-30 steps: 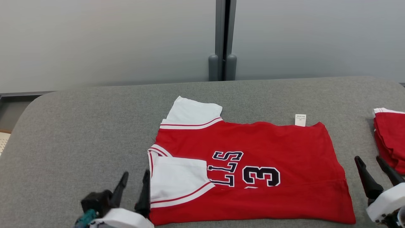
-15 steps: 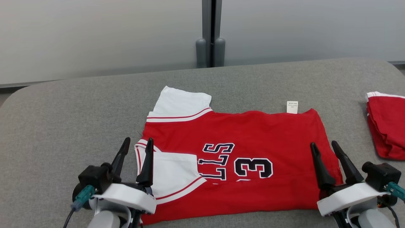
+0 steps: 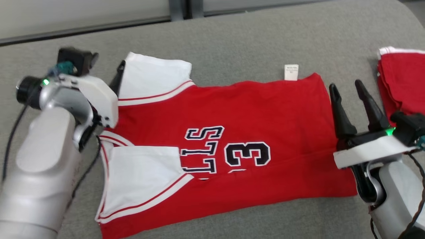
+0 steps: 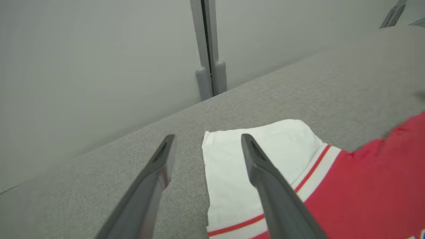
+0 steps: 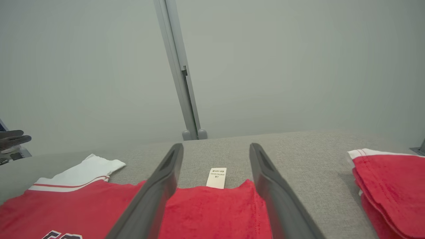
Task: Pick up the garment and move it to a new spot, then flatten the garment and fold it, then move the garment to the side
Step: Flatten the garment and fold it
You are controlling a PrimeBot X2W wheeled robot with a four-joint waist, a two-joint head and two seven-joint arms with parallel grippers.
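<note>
The garment (image 3: 265,109) is soft, matt cloth, red in the body and white in the sleeves, with flat dark lettering. Whether its small white label (image 3: 291,72) is paper or woven cannot be told. The table (image 3: 232,36) has a coarse grey woven covering, matt and slightly fuzzy. The left gripper (image 4: 207,136) and right gripper (image 5: 216,145) have smooth, dull dark fingers (image 5: 156,196) that look like plastic, set on smooth white housings (image 3: 365,152). At the right edge of the head view, the folded pile (image 3: 403,79) is like red cloth. The wall (image 5: 298,66) is smooth matt grey.

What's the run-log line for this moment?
garment: flat on grey surface | left gripper: open, at far sleeve | right gripper: open, at hem edge | held: nothing
</note>
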